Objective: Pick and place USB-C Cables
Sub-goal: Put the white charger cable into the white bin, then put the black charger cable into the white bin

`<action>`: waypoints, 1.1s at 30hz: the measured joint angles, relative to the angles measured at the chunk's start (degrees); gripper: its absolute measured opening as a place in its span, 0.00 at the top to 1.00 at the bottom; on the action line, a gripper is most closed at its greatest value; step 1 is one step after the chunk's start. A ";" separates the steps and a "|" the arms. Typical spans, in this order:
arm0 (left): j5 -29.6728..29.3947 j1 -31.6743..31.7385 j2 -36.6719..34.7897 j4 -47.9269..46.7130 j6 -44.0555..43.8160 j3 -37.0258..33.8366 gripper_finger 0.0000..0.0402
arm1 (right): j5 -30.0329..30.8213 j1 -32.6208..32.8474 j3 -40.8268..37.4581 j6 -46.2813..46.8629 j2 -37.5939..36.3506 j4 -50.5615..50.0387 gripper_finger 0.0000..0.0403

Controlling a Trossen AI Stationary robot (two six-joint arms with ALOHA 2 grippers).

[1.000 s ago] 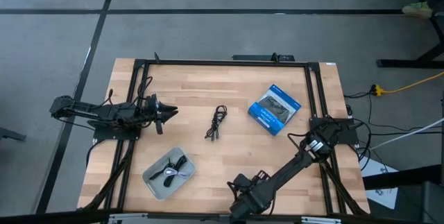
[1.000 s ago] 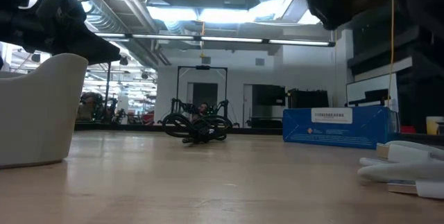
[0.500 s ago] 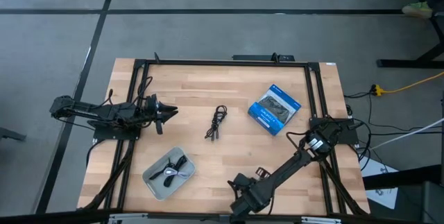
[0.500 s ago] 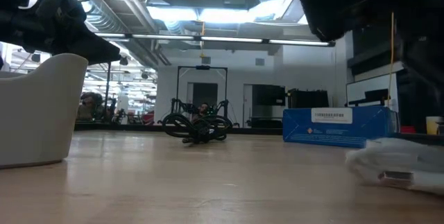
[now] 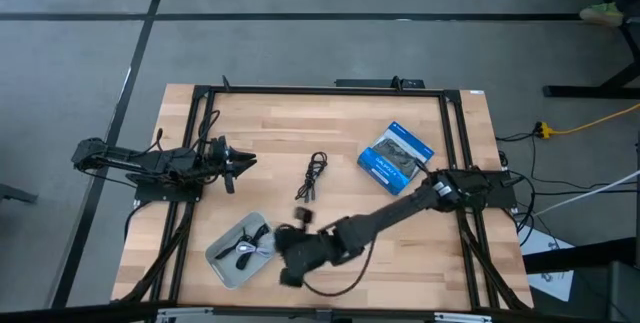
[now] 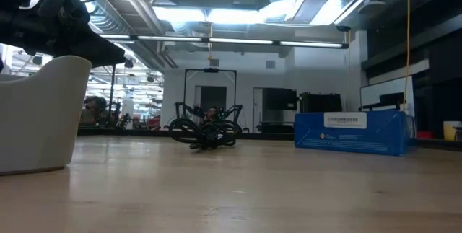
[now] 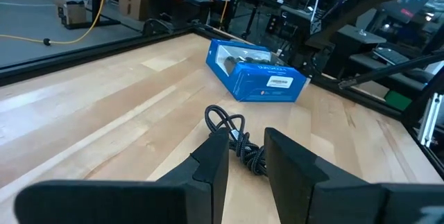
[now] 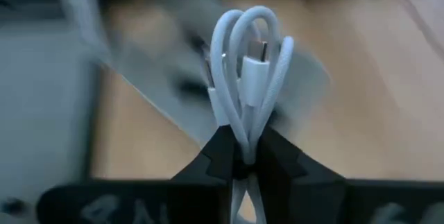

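A coiled white USB-C cable (image 8: 250, 71) fills the right wrist view, with my right gripper (image 8: 243, 160) shut on it. In the high view that gripper (image 5: 285, 258) hangs beside the grey tray (image 5: 222, 263) at the near left. The tray holds a black and a silvery cable (image 5: 247, 248). A black coiled cable (image 5: 313, 176) lies flat mid-table. My left gripper (image 7: 246, 161) waits open at the table's left (image 5: 240, 163), pointing at that cable (image 7: 236, 137) without touching it. My right gripper pinches the white cable's bundled strands (image 8: 241, 141) between its two fingers, near one end of the coil. The loops and a connector (image 8: 253, 71) stick out beyond the fingertips. The cable is lifted clear of the table.
A blue packaged box (image 5: 397, 158) lies at the far right of the table, and stands at the right in the low view (image 6: 350, 132). The tray's pale wall (image 6: 36, 114) rises at the left there. Black frame rails (image 5: 320, 90) run along the table's edges.
My right gripper has swung from the near edge toward the table's left, up to the tray. The white cable that lay on the table at the near right is gone from there and now sits in the gripper, lifted clear.
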 joint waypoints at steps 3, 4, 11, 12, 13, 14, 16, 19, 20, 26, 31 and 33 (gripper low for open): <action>0.00 0.00 0.01 -0.02 0.00 0.00 0.79 | -6.27 -1.39 0.02 -7.68 0.69 12.72 0.90; 0.00 0.00 0.00 -0.01 0.00 0.00 0.79 | -7.82 -1.86 0.03 -9.01 1.07 15.54 0.90; -0.25 0.02 0.07 0.00 0.26 0.00 0.79 | -13.60 -5.83 0.01 -10.96 5.10 21.24 0.90; -0.27 0.02 0.08 -0.01 0.28 0.00 0.79 | -14.56 -6.18 0.01 -10.44 5.68 21.56 0.90; -0.27 0.02 0.09 -0.01 0.28 0.00 0.79 | -15.06 -6.46 -0.04 -9.76 6.14 21.09 0.90; -0.28 0.02 0.09 -0.01 0.29 0.00 0.79 | -15.90 -6.76 -0.05 -9.64 6.66 21.35 0.90; -0.30 0.02 0.09 0.00 0.80 0.00 0.79 | -16.56 -7.22 -0.05 -9.47 6.98 21.50 0.90; -0.28 0.02 0.09 0.00 1.55 0.00 0.79 | -16.73 -7.64 -0.03 -9.72 7.29 22.06 0.90; -0.28 0.02 0.09 -0.02 1.55 0.00 0.79 | -17.20 -7.78 -0.03 -9.74 7.37 21.92 0.90; -0.26 0.02 0.09 -0.02 1.51 0.00 0.79 | -21.07 -8.21 -0.03 -10.74 7.44 22.28 0.72; -0.26 0.02 0.09 -0.01 1.51 0.00 0.79 | -21.80 -8.43 -0.03 -11.39 7.44 22.64 0.62; -0.26 0.02 0.09 -0.02 1.53 0.00 0.79 | -21.77 -8.65 -0.03 -11.52 7.44 22.62 0.62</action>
